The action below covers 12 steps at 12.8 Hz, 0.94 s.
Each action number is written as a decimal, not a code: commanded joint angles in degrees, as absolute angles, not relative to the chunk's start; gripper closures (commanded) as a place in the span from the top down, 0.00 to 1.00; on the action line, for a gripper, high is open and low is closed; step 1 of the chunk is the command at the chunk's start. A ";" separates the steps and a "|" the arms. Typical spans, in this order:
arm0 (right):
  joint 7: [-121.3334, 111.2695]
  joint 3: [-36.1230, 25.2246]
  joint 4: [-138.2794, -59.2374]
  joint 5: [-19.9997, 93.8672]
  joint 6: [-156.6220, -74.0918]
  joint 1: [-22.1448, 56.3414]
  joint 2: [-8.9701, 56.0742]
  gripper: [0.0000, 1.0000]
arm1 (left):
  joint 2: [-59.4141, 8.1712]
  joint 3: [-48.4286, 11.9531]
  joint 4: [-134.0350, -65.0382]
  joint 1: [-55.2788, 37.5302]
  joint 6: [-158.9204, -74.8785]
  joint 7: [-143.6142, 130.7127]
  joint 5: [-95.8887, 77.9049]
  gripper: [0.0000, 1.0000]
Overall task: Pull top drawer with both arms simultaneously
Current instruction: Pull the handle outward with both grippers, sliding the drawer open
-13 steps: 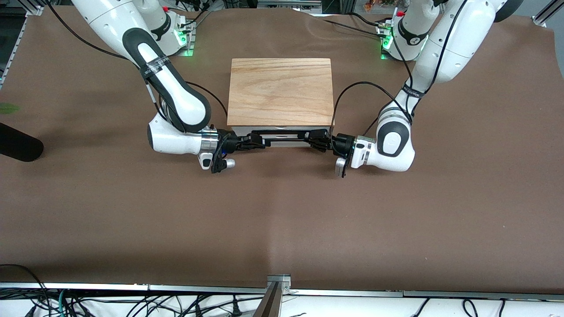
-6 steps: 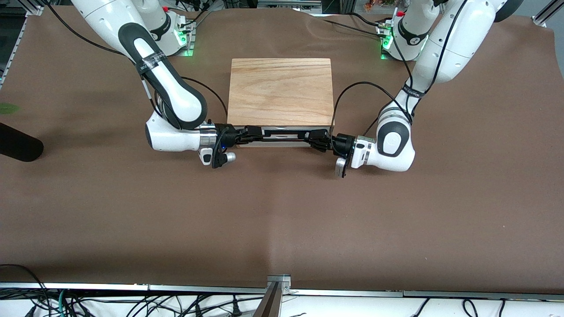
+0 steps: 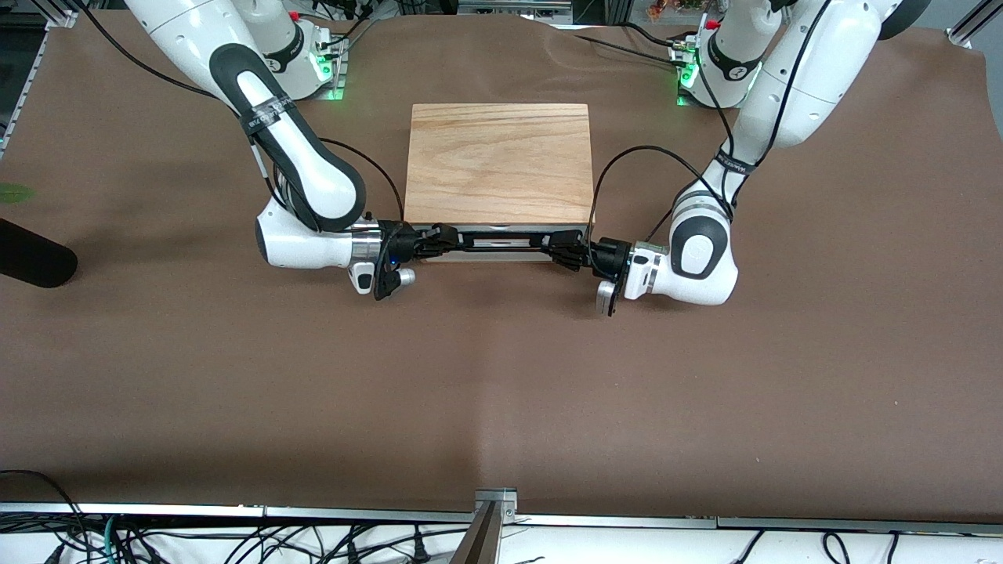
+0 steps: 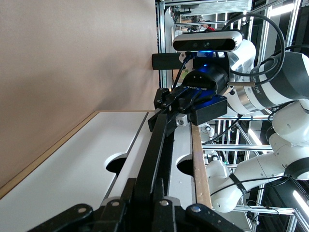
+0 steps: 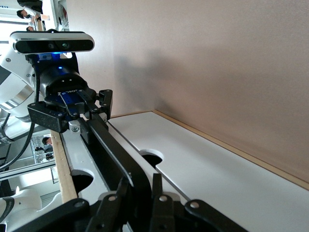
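The top drawer (image 3: 501, 254) shows its white front just under the box's light-wood top slab (image 3: 499, 163), facing the front camera. A black bar handle (image 3: 501, 236) runs across that front. My right gripper (image 3: 448, 235) is shut on the handle's end toward the right arm's side, and my left gripper (image 3: 559, 249) is shut on the other end. In the left wrist view the handle (image 4: 154, 145) runs out from my left gripper (image 4: 152, 189) to the right gripper (image 4: 188, 104). In the right wrist view the handle (image 5: 108, 145) passes through my right gripper (image 5: 142, 187).
A second, wider white panel (image 4: 72, 169) with a half-round notch lies below the top drawer's front. A dark rounded object (image 3: 31, 262) lies at the right arm's end of the table. A metal bracket (image 3: 495, 501) sits at the table's near edge.
My right gripper has moved in toward the drawer front and closed its fingers on the handle. The left arm has stayed where it was, still gripping.
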State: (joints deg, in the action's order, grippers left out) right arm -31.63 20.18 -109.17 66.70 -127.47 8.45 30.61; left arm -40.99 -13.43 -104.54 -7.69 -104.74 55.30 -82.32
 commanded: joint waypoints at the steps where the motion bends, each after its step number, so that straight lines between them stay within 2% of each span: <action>1: -31.38 20.74 -111.18 67.32 -125.68 8.00 29.09 0.00 | -40.25 -13.36 -105.03 -7.47 -106.17 57.30 -84.02 0.02; 8: -31.11 20.48 -103.81 65.75 -125.07 5.54 34.88 0.00 | -42.36 -13.18 -96.87 -7.03 -106.26 50.82 -83.32 0.02; 12: -30.33 20.48 -94.25 61.10 -124.81 4.31 42.69 0.00 | -46.04 -12.66 -90.99 -6.94 -106.43 48.60 -83.06 0.01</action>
State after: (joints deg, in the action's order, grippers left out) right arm -31.59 20.30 -99.57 64.93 -125.44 6.44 37.67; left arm -44.33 -12.92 -96.81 -7.84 -107.52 51.23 -82.27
